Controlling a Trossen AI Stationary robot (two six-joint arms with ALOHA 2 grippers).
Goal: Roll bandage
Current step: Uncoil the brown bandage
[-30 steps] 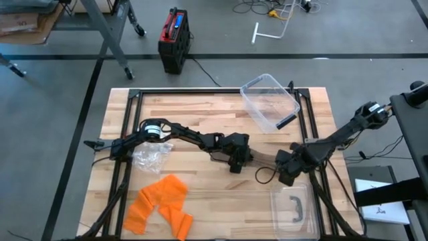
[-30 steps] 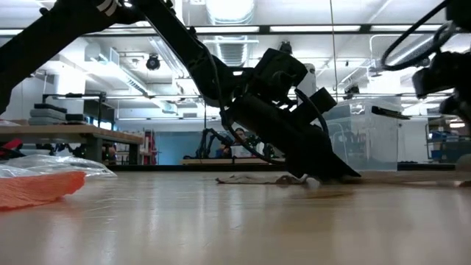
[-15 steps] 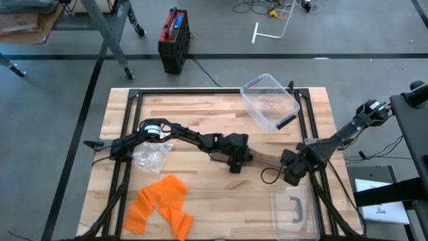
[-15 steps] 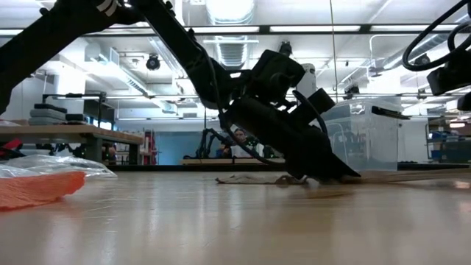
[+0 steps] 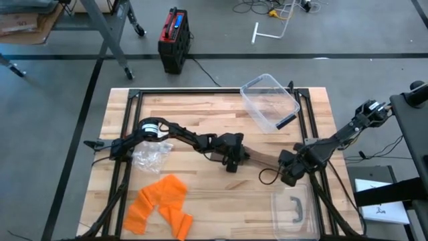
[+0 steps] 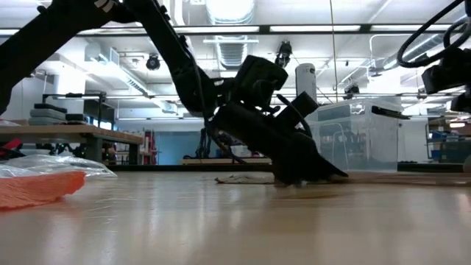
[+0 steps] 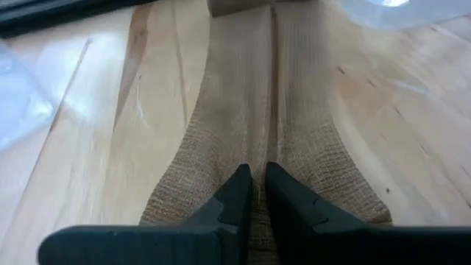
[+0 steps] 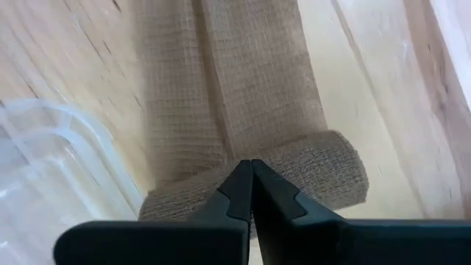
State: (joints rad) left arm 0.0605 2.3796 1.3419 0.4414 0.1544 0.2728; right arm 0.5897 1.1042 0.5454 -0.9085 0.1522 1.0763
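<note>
High view: a tan gauze bandage [image 5: 262, 158] lies stretched across the middle of the wooden tabletop [image 5: 200, 114], between the two arms. The left gripper [image 5: 232, 163], at frame center, has its fingers [image 7: 239, 193] pinching the strip's flat end. The right gripper [image 5: 286, 175], right of center, holds its fingers [image 8: 239, 188] pressed together against the rolled end [image 8: 324, 173].

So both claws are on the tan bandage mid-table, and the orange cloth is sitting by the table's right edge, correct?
Not quite. The high view shows the orange cloth near the table's left front corner, not the right edge. Both the left claw and right claw are indeed on the tan bandage.
</note>
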